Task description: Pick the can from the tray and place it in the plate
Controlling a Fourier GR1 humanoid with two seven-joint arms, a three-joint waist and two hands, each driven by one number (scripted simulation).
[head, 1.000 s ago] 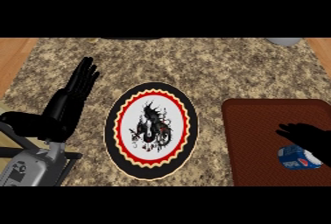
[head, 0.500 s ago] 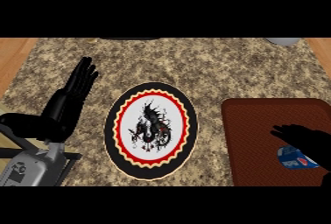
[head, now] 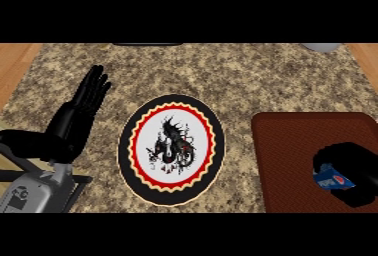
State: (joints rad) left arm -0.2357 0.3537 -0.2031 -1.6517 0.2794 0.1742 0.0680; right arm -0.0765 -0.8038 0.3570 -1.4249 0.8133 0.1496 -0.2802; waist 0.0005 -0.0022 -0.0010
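A blue can (head: 330,181) with a red and white mark lies on the dark brown tray (head: 295,150) at the right. My right hand (head: 354,167) is curled round the can and hides most of it. The round plate (head: 174,148), black-rimmed with a red ring and a black dragon on white, lies on the counter's middle, left of the tray. My left hand (head: 81,107) rests open at the left, fingers up, apart from the plate.
The granite counter top (head: 221,75) has wooden floor beyond it at far left and far right. A grey object (head: 322,47) peeks in at the top right edge, and a dark one (head: 148,44) at the top.
My right hand has closed its fingers round the can on the tray; they were spread above it before. The left hand has not moved.
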